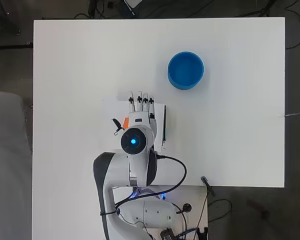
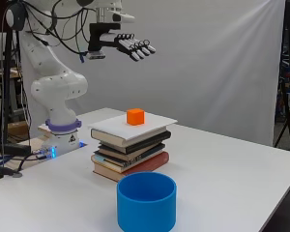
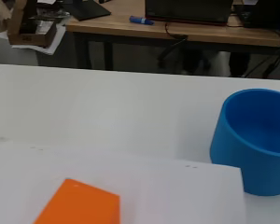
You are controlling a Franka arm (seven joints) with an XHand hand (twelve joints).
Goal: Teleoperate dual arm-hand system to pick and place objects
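While the hand point(image 2: 135, 48) hangs high above the book stack point(image 2: 130, 152), nothing is held: its fingers point(image 1: 140, 101) are extended and relaxed, lying side by side, palm turned down, well apart from everything below.

Orange cube point(image 2: 135, 116) is noted on the white top sheet of the stack, apart from the hand and untouched. In the overhead view only a sliver of orange is visible beside the wrist, the rest hidden under the arm, so the hand is judged to sit roughly over the cube, a likely staging pose for a descent. In the wrist view the cube point(image 3: 79, 205) is cut off at the edge.

Blue bowl point(image 1: 186, 70) stands upright on the white table point(image 1: 240, 125), apart from the stack, on the side farther from the arm's base; it appears empty. It is taken as the probable place target, though the task sentence does not name it.

Judgement: task at an early stage, pick not yet made. The raised perch on the books is presumed to ease finger access around the cube. The next move is expected to need a straight lowering with fingers opened around the cube; a nudge could slide it across the smooth sheet
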